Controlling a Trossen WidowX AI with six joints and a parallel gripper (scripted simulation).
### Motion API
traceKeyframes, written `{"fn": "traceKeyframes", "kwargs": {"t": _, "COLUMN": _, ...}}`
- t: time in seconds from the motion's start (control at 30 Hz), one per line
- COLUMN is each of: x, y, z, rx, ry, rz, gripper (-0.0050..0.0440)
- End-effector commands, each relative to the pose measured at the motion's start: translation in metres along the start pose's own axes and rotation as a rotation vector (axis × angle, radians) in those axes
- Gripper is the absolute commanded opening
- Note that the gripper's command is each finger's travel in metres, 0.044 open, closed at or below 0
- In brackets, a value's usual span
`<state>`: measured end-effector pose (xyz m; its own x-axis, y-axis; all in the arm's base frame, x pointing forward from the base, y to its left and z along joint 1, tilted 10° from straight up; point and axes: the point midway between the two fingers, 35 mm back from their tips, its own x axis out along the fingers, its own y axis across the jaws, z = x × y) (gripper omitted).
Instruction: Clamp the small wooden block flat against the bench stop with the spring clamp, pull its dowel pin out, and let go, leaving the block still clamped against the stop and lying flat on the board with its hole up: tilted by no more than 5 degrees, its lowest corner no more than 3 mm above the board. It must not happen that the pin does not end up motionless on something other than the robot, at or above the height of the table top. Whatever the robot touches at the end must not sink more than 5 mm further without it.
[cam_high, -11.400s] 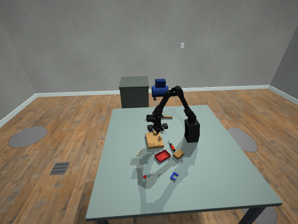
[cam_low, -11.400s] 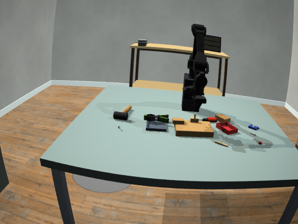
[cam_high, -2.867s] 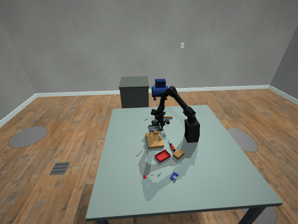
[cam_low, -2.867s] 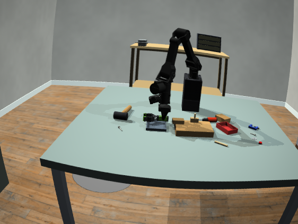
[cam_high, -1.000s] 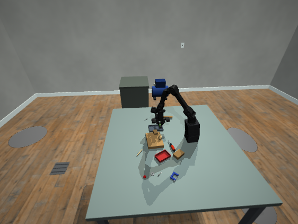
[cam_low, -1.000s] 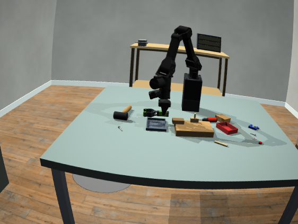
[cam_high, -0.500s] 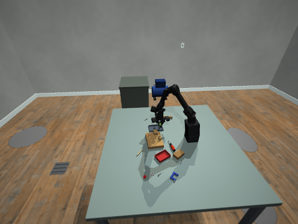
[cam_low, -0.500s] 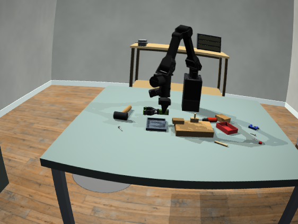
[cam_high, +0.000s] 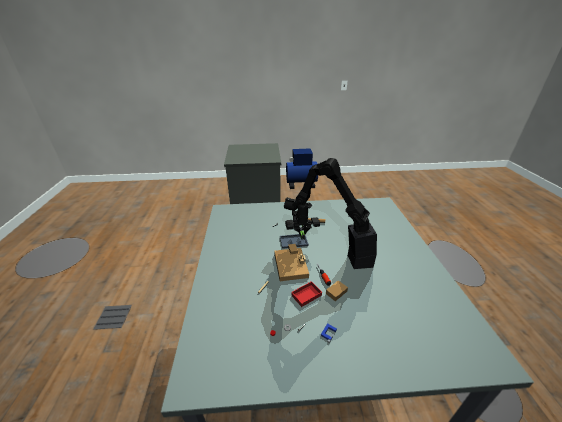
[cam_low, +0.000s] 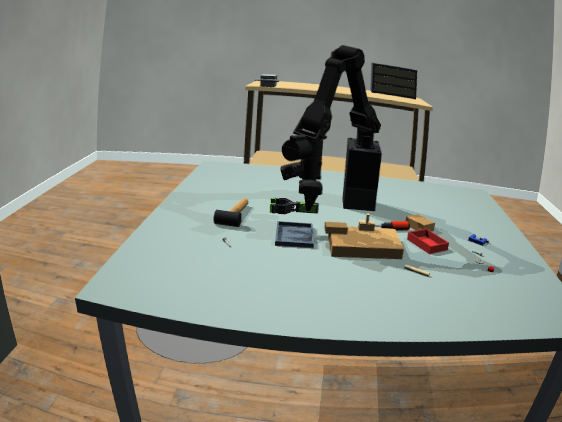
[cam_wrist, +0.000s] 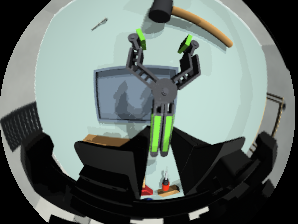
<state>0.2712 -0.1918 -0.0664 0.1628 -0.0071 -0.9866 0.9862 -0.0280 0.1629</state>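
My gripper (cam_low: 309, 204) is shut on the green handles of the black spring clamp (cam_low: 290, 205) and holds it just above the table, behind the dark tray. In the wrist view the clamp (cam_wrist: 161, 90) points away from me with its green-tipped jaws spread open. The wooden board (cam_low: 366, 242) lies to the right. The small wooden block with its upright dowel pin (cam_low: 367, 221) sits on the board's far edge. The bench stop (cam_low: 336, 228) is the raised wooden bar at the board's left end. In the top view the gripper (cam_high: 302, 231) is behind the board (cam_high: 291, 264).
A dark tray (cam_low: 295, 233) lies under the clamp. A hammer (cam_low: 230, 214) lies to the left and a small screw (cam_low: 227, 242) in front of it. A screwdriver (cam_low: 397, 224), red tray (cam_low: 427, 241), wooden block (cam_low: 420, 221), loose dowel (cam_low: 416, 270) and blue clamp (cam_low: 478, 239) lie to the right.
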Motion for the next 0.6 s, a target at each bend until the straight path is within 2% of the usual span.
{"fn": "traceKeyframes", "kwargs": {"t": 0.0, "x": -0.006, "y": 0.002, "z": 0.001, "rx": -0.004, "ry": -0.005, "rz": 0.011, "gripper": 0.0}}
{"fn": "traceKeyframes", "kwargs": {"t": 0.57, "x": -0.017, "y": 0.002, "z": 0.001, "rx": -0.003, "ry": -0.005, "rz": 0.01, "gripper": 0.0}}
